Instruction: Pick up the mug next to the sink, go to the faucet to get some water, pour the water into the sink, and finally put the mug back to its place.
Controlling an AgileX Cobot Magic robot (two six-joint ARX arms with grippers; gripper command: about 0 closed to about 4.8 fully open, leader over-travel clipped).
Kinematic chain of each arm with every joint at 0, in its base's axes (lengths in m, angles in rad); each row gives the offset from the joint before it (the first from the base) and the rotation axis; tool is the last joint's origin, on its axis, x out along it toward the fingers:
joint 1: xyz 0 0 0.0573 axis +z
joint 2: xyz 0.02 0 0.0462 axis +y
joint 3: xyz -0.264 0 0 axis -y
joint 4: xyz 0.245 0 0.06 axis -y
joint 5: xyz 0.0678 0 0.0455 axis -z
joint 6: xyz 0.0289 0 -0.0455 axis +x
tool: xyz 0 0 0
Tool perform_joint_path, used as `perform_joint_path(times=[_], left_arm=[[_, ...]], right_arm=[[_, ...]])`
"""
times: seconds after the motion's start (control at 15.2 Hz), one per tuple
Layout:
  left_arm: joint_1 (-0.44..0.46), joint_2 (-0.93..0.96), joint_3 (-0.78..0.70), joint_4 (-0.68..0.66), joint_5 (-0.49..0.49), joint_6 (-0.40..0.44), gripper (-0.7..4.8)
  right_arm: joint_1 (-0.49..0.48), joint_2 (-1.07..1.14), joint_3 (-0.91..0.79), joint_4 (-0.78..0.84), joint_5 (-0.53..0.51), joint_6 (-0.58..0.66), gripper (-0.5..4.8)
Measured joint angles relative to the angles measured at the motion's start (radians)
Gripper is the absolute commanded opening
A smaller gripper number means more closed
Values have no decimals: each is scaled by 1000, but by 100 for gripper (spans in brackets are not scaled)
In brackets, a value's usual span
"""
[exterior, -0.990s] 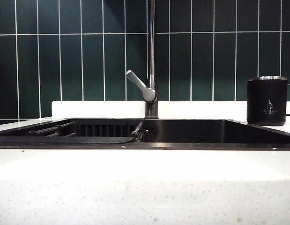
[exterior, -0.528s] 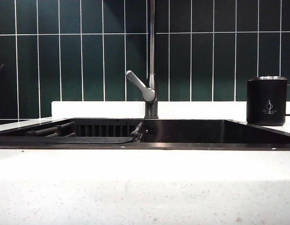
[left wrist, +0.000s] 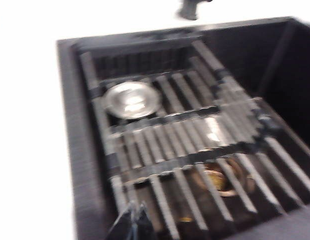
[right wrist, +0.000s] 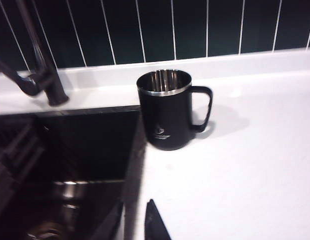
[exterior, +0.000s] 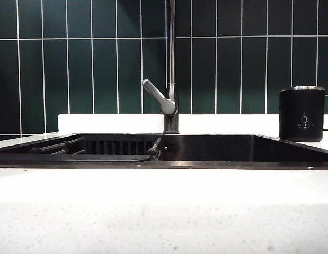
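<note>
My right gripper point(right wrist: 133, 222), jaws slightly parted and empty, faces the mug point(right wrist: 167, 110) upright by the sink point(right wrist: 69, 150). I'd widen first, then grab the body, not the handle. Left gripper point(left wrist: 134, 225) clenched shut over the sink rack point(left wrist: 195, 150).

A matte black cylindrical mug point(exterior: 302, 114) with a shiny steel rim and a small white logo stands upright on the white counter, just beside the wide black rectangular recessed sink point(exterior: 216, 148) at its 3 o'clock side, thin handle pointing away. The tall slim dark-metal faucet point(exterior: 172, 69) rises at the sink's 12 o'clock edge, lever angled toward 10 o'clock.
</note>
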Motion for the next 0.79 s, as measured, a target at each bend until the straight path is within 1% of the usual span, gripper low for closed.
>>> perform_joint_path(times=[0.07,0.13,0.2,0.26,0.33,0.4,0.59,0.79], left_arm=[[1,0,0,14,-24,-6,-6],[1,0,-2,45,-31,0,-6],[0,-1,-15,107,-32,12,-6],[0,-1,-53,218,-32,13,-6],[0,0,-82,283,-33,7,-6],[0,0,-93,300,-36,5,-6],[0,0,-146,299,-50,0,-6],[0,-1,-192,296,-56,-2,-6]], right_arm=[[0,0,-3,-18,0,34,6],[0,0,-21,-14,0,34,7],[0,0,-47,-7,0,32,6],[0,0,-94,19,8,33,-5],[0,0,-137,64,14,32,-5],[0,0,-160,81,19,25,-5],[0,0,-232,81,85,6,-5],[0,0,-233,97,86,-18,-5]])
